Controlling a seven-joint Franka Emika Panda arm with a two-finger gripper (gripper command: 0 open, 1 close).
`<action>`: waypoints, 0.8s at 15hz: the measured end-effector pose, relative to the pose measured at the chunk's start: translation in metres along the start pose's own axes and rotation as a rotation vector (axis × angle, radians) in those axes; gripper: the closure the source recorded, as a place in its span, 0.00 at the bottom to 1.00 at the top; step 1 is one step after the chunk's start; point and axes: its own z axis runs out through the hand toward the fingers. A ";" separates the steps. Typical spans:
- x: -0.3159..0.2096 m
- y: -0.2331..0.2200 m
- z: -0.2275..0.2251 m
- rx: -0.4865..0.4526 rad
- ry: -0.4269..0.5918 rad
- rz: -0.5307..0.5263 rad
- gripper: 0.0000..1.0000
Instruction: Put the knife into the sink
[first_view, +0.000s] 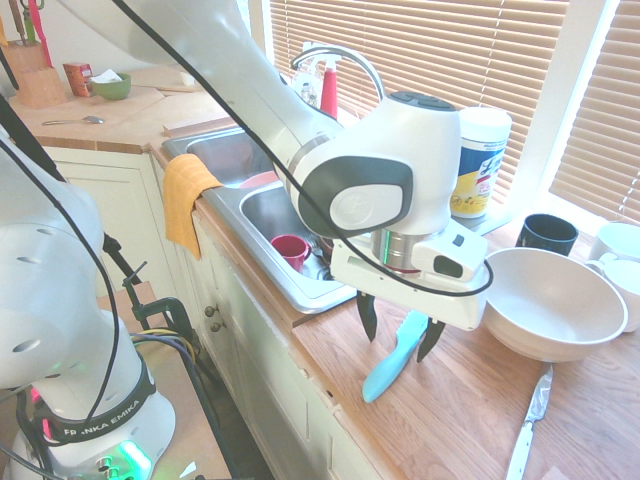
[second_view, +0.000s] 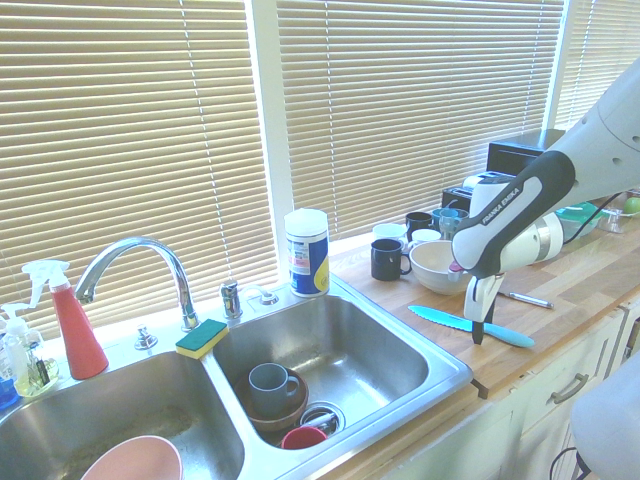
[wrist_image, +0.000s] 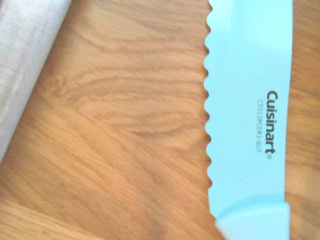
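Turquoise plastic knife (first_view: 393, 362) is on the wooden counter (first_view: 460, 400), right of the sink (second_view: 450, 378) in the second exterior view, with the big bowl (first_view: 555, 300) just beyond it. Step in hand looks like the grasp: gripper (first_view: 396, 350) is down over the knife, fingers spread wide on either side of it, nothing gripped as far as I can see. Next move, my read: settle lower if there's room, close across the knife, check it's caught, lift clear of the sink rim, then carry left and let go over the right basin, the nearer one. (The pale-handled metal knife (first_view: 528, 425) over to the right isn't the target, leave it.) View differences: first exterior shows the gap between the fingers with the knife in it; second has them roughly in line, so the spread can't be read there. Second does give the basin contents: a grey-blue mug (second_view: 270, 388) in a brown bowl (second_view: 252, 412), a red cup (second_view: 303, 437) beside them; the first mostly gives the red cup. Only the wrist view gets the Cuisinart print (wrist_image: 271, 125) on the blade, and it resolves the serrations clearly; no fingers to judge there.
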 end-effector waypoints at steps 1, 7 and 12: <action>0.000 0.000 0.000 0.000 0.000 0.001 1.00; 0.000 0.000 0.001 0.000 -0.002 0.006 1.00; 0.000 -0.001 0.000 0.000 0.000 0.007 1.00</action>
